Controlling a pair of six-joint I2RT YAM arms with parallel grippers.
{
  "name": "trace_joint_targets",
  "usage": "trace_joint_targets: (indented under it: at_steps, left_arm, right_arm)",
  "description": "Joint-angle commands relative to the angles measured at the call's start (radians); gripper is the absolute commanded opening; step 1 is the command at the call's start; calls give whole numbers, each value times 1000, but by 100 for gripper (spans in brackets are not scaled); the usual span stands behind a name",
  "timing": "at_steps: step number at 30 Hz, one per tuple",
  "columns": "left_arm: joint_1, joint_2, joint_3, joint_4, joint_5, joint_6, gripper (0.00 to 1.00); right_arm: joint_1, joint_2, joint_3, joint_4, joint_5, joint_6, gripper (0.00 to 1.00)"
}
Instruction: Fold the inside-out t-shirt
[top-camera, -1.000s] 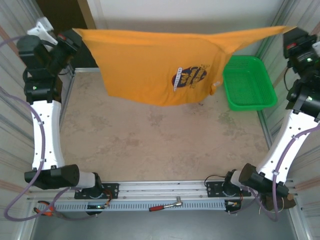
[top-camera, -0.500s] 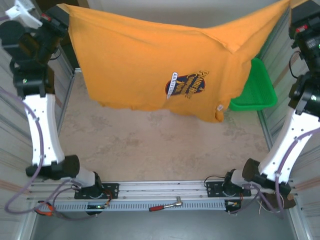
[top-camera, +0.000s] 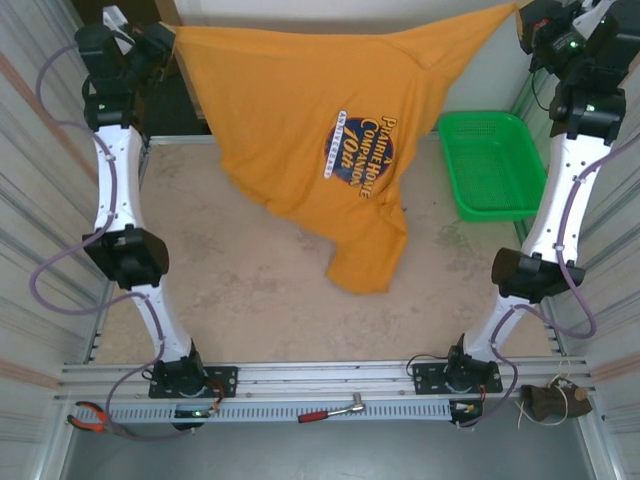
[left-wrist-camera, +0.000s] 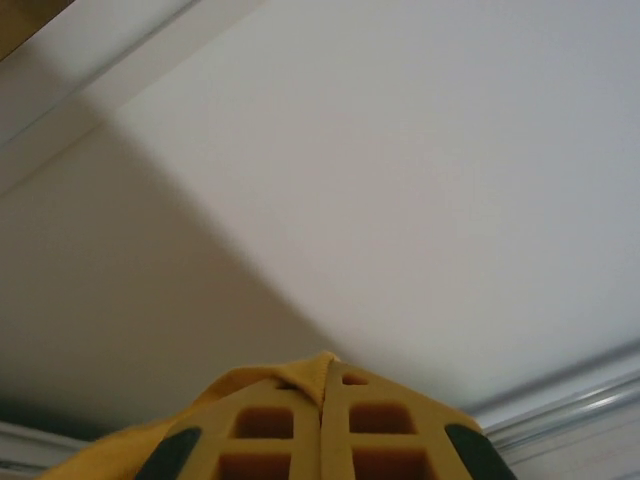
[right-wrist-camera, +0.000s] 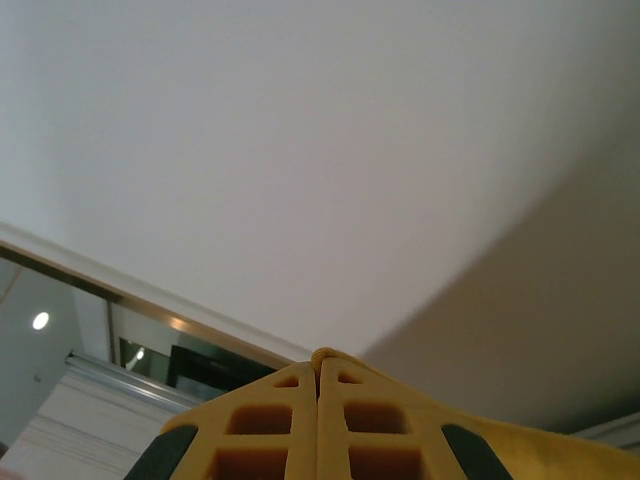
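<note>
The inside-out t-shirt (top-camera: 300, 110), mustard-orange with a dark oval print (top-camera: 362, 147) facing the camera, hangs stretched in the air between both raised arms. Its lower end (top-camera: 365, 265) droops toward the middle of the table. My left gripper (top-camera: 168, 40) is shut on the shirt's top left corner. A fold of orange cloth (left-wrist-camera: 305, 372) sticks out between the closed fingers (left-wrist-camera: 270, 430) in the left wrist view. My right gripper (top-camera: 522, 18) is shut on the top right corner, with a sliver of cloth (right-wrist-camera: 325, 355) pinched at its fingertips.
A green plastic basket (top-camera: 495, 165) stands at the table's right side, below the right arm. A red-handled ratchet (top-camera: 330, 411) and pliers (top-camera: 88, 420) lie on the rail in front of the arm bases. Metal walls close in both sides.
Both arms have reached further forward. The shirt has swung: its print moved left and its lower end now hangs further down toward the table's middle, uncovering the basket.
</note>
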Motion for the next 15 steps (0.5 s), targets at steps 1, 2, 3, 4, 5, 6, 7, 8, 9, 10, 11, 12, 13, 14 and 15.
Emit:
trace_joint_targets:
  at_steps: [1, 2, 3, 4, 5, 6, 7, 8, 9, 10, 11, 12, 13, 14, 15]
  left_arm:
    - [-23, -200, 75, -122, -195, 167, 0]
    - [-4, -199, 87, -178, -175, 152, 0]
    - [28, -223, 5, -21, -34, 89, 0]
    - [34, -270, -113, 191, 37, 26, 0]
    - [18, -345, -261, 395, 43, -4, 0]
    - [-6, -426, -380, 497, 1, 57, 0]
    - [-35, -485, -413, 388, -88, 145, 0]
    - [-61, -506, -355, 121, -226, 225, 0]
    - [-47, -479, -272, -68, -244, 230, 0]
    - [-1, -448, -244, -80, -121, 168, 0]
    - [36, -438, -288, 65, 28, 57, 0]
    - [43, -462, -369, 214, 58, -40, 0]
    - [33, -499, -423, 290, 27, -74, 0]
    - [22, -542, -443, 259, -28, -61, 0]
    - [17, -569, -419, 195, -60, -15, 0]
  right_arm:
    - [-24, -160, -2, 96, 59, -8, 0]
    - [-28, -176, -16, 96, 58, -8, 0]
    - [-34, -194, -30, 101, 50, -6, 0]
    - [-38, -210, -41, 104, 48, -11, 0]
    - [-40, -235, -54, 104, 51, -18, 0]
    - [-44, -257, -69, 101, 57, -26, 0]
    - [-47, -272, -81, 100, 59, -27, 0]
    - [-55, -283, -90, 96, 59, -26, 0]
    - [-63, -289, -96, 92, 51, -22, 0]
    - [-69, -296, -105, 96, 42, -10, 0]
    - [-80, -305, -116, 108, 27, 7, 0]
    - [-92, -316, -124, 118, 21, 21, 0]
    - [-102, -328, -129, 128, 20, 33, 0]
    - [-116, -342, -130, 144, 13, 53, 0]
    - [-139, -351, -126, 164, 1, 84, 0]
